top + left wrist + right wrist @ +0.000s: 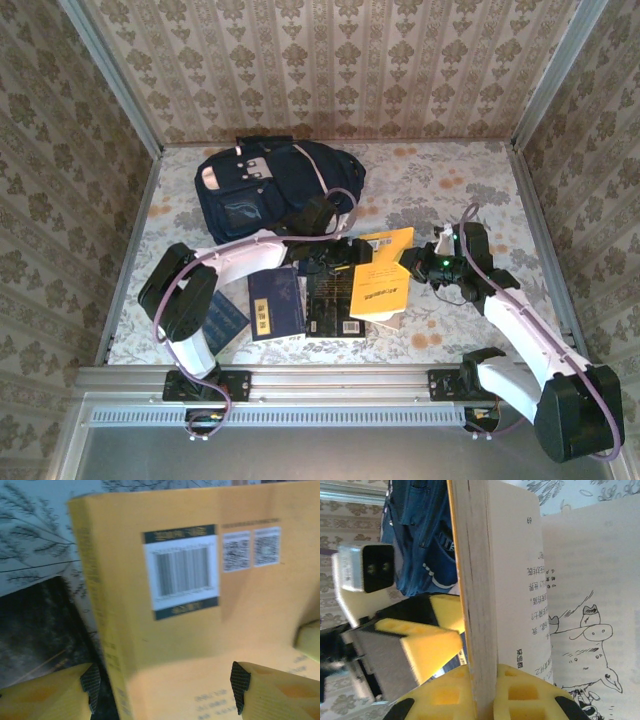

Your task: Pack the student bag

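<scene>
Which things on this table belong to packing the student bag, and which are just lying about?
For the job:
- large navy-blue fabric backpack
- open yellow book, clamped in the right gripper
- probably next: flat navy-blue book, flat black book, small dark-blue book

Just there:
- floral table cover
- metal rail at the near edge

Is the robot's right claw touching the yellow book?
Touching. The right wrist view shows the right gripper shut on the yellow book, with the block of pages pinched between its jaws and no gap on either side.
</scene>
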Available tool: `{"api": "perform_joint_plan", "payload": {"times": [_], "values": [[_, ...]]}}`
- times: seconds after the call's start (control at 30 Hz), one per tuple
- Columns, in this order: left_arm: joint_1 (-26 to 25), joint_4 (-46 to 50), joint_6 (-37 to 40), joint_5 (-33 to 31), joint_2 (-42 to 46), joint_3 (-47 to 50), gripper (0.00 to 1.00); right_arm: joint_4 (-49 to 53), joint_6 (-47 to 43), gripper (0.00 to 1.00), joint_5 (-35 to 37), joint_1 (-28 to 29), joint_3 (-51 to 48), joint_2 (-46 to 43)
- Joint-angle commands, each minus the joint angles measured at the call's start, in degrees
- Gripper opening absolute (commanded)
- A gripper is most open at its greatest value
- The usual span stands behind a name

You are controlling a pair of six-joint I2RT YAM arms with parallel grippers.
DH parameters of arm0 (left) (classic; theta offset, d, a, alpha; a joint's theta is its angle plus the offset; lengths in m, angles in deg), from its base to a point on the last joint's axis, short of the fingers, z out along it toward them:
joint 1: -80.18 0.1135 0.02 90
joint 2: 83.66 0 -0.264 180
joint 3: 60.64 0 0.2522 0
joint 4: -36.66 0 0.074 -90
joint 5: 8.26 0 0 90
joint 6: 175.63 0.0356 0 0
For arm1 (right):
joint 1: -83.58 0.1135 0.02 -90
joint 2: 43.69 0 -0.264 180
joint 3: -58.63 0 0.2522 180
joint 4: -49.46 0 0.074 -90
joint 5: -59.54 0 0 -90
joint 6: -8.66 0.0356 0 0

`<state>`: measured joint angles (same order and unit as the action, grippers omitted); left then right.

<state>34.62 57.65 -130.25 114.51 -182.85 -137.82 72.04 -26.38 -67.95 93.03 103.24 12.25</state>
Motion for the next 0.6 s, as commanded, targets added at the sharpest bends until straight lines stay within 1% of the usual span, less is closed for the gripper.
{"api": "perform_joint_plan", "payload": {"times": [0.0, 0.07, 0.13, 0.23, 0.37, 0.47, 0.57], "values": [[1.1, -4.4, -0.7, 2.3, 2.0, 3.0, 0.73, -9.5, 6.0, 0.0, -5.8, -0.2, -1.3, -2.1], [1.2, -5.6, -0.7, 2.6, 2.9, 4.1, 0.73, -12.8, 8.5, 0.0, -6.0, -0.2, -3.2, -2.7], [1.3, -4.2, 0.0, 1.5, 4.0, 4.4, 0.73, -14.9, 10.1, 0.0, -5.9, -0.2, -4.5, -3.4], [1.8, -8.2, -1.8, 3.2, 4.7, 6.6, 0.73, -19.8, 13.2, 0.0, -5.7, -0.2, -7.2, -4.3], [2.3, -20.0, -8.4, 7.1, 4.1, 10.3, 0.72, -25.0, 16.7, 0.0, -5.6, -0.2, -9.9, -5.2], [2.2, -30.6, -14.5, 9.0, 3.1, 12.5, 0.72, -25.7, 17.5, 0.0, -4.9, -0.1, -11.0, -6.9], [1.9, -38.5, -19.3, 10.1, 2.1, 13.5, 0.68, -25.5, 17.7, 0.0, -4.5, -0.1, -11.7, -8.2]]}}
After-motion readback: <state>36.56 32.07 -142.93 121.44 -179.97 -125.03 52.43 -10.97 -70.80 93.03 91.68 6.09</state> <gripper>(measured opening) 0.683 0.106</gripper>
